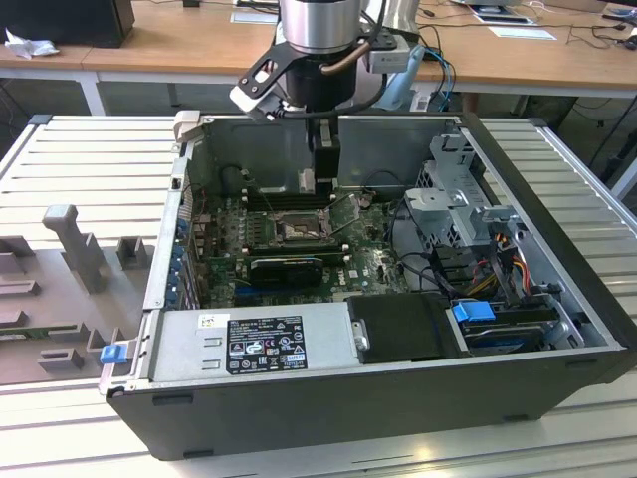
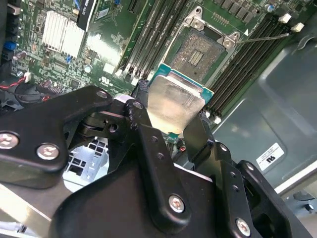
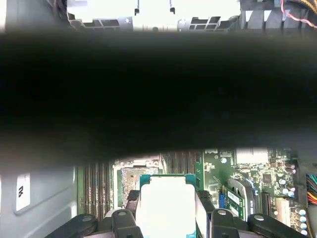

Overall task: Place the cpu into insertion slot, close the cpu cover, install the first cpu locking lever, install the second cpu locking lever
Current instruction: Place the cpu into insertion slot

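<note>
My gripper [image 1: 317, 181] hangs inside the open computer case, a little above the green motherboard [image 1: 373, 261]. It is shut on the cpu [image 2: 174, 101], a flat silver square with a green edge, held tilted between the two black fingers [image 2: 198, 133]. The cpu [image 3: 166, 203] hovers beside the insertion slot [image 2: 197, 50], a dark square socket with a silver rim that lies uncovered. In the exterior view the insertion slot [image 1: 297, 231] sits just in front of the gripper. A thin locking lever [image 2: 262, 35] sticks out from the socket's corner. I cannot make out the cpu cover.
Long black RAM slots [image 2: 158, 27] flank the socket. A silver heatsink [image 2: 62, 30] stands nearby. The power supply [image 1: 269, 344] fills the case's near side and a drive cage [image 1: 460, 204] with cables its right. Grey fixtures [image 1: 75, 244] lie outside on the left.
</note>
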`<state>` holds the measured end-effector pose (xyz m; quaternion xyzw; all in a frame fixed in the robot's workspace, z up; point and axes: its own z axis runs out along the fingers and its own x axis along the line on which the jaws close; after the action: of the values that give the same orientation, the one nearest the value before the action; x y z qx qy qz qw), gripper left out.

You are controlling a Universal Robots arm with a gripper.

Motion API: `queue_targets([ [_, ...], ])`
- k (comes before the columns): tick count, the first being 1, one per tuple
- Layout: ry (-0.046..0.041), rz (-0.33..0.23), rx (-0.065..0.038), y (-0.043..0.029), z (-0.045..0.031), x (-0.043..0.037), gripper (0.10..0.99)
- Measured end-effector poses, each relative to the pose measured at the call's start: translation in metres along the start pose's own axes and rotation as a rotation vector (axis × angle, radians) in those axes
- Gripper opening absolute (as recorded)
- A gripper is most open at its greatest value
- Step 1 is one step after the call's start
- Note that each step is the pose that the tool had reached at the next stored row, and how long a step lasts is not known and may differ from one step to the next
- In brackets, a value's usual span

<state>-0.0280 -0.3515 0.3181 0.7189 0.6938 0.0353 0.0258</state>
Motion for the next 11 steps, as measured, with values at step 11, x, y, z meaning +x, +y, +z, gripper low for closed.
queue_targets([
  [11,-0.0023,0.029,0.001,-0.0013,0.0131,-0.0002,0.529],
])
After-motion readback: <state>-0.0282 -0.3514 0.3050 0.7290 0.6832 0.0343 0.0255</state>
